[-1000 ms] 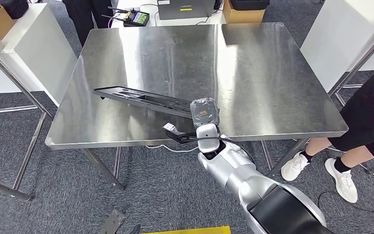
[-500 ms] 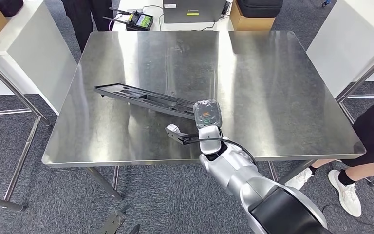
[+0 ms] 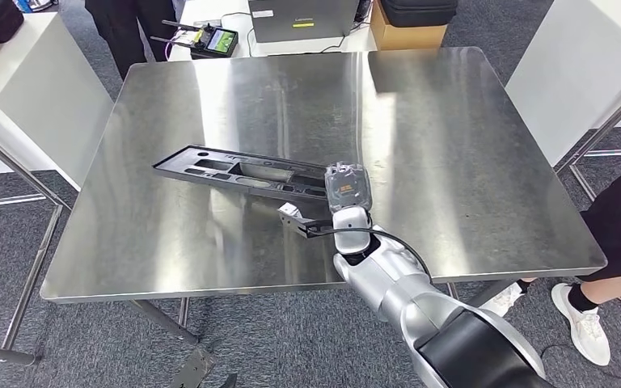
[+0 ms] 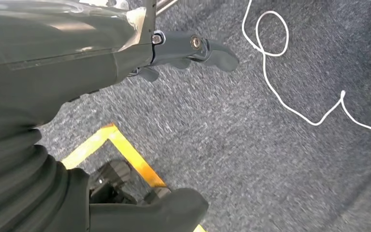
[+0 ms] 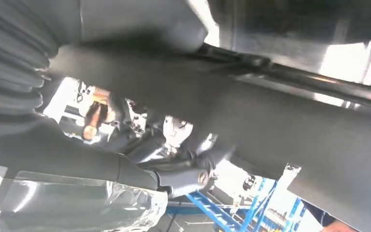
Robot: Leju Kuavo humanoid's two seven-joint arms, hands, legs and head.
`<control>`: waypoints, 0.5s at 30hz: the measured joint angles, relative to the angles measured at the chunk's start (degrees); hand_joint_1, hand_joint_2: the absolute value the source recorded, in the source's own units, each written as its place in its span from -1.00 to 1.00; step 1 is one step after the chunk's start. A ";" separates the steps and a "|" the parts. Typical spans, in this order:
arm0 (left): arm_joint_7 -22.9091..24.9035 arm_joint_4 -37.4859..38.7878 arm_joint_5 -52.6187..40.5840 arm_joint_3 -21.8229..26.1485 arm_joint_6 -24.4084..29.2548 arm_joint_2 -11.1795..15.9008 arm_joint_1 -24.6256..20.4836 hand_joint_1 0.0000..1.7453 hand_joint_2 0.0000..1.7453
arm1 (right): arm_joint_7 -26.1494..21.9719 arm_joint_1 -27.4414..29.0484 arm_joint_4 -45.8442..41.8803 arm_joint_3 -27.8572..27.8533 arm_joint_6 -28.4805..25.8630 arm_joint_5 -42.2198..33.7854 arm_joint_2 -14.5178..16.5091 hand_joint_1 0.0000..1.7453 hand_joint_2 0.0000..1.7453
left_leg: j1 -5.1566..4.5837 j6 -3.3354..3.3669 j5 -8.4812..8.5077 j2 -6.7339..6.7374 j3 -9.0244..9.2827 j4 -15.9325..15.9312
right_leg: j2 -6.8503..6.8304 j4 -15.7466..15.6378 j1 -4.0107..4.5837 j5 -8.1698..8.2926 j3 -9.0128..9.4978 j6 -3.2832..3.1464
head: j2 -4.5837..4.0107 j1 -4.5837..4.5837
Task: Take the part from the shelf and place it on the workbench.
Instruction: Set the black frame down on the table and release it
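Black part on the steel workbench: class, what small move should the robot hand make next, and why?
Probably draw back. The black part appears to lie flat on the workbench, with the right robot hand letting go of its near end, so only drawing back seems left.

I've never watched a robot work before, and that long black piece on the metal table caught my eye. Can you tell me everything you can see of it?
The long black part is a flat, narrow strip, seemingly moulded plastic, with several recessed pockets and cut-outs along its length. It lies slantwise on the shiny steel workbench, its far end resting toward the table's left side. Its near end is at the robot's right hand, which appears to be letting go of it.
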 joint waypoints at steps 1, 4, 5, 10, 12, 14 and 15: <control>0.10 0.00 -0.02 -0.01 0.14 -0.01 -0.02 -1.00 1.00 | -0.04 0.05 -0.02 -0.12 -0.03 0.00 0.00 -1.00 -1.00 | 0.01 0.02 -0.05 0.04 0.07 -0.11 | 0.04 0.00 0.02 -0.06 0.01 -0.10 | 0.00 0.01; 0.24 0.00 -0.01 -0.01 0.24 -0.03 -0.06 -1.00 1.00 | -0.09 0.19 -0.14 -0.48 -0.09 0.00 0.00 -1.00 -1.00 | 0.04 0.02 -0.06 0.15 0.16 -0.26 | 0.10 0.00 0.11 -0.10 0.02 -0.18 | 0.01 0.01; 0.24 0.00 -0.01 0.00 0.26 -0.03 -0.07 -1.00 1.00 | -0.09 0.22 -0.16 -0.62 -0.09 0.00 0.00 -1.00 -1.00 | 0.06 0.00 -0.06 0.17 0.17 -0.29 | 0.11 0.00 0.15 -0.10 0.02 -0.19 | 0.01 0.01; 0.25 0.00 0.01 0.00 0.29 -0.20 -0.07 -1.00 1.00 | -0.09 0.23 -0.28 -0.95 -0.09 0.00 -0.02 -1.00 -1.00 | 0.21 -1.10 0.05 0.20 0.18 -0.34 | 0.11 0.02 0.31 -0.04 0.03 -0.28 | 0.01 0.02; 0.25 0.00 0.00 0.00 0.30 -0.23 -0.07 -1.00 1.00 | -0.09 0.23 -0.32 -0.97 -0.09 0.00 -0.03 -1.00 -1.00 | 0.26 -1.61 0.09 0.20 0.18 -0.35 | 0.10 0.03 0.34 0.01 0.03 -0.36 | 0.01 0.03; 0.25 0.00 -0.01 0.00 0.31 -0.26 -0.06 -1.00 1.00 | -0.09 0.24 -0.32 -0.98 -0.09 0.00 -0.04 -1.00 -1.00 | 0.26 -1.85 0.12 0.20 0.18 -0.35 | 0.10 0.03 0.33 0.03 0.04 -0.39 | 0.00 0.04; 0.25 0.00 -0.01 0.00 0.31 -0.26 -0.07 -1.00 0.50 | -0.09 0.24 -0.32 -0.98 -0.09 0.00 -0.04 -1.00 -1.00 | 0.25 -1.92 0.13 0.19 0.19 -0.35 | 0.10 0.03 0.32 0.03 0.05 -0.39 | 0.00 0.04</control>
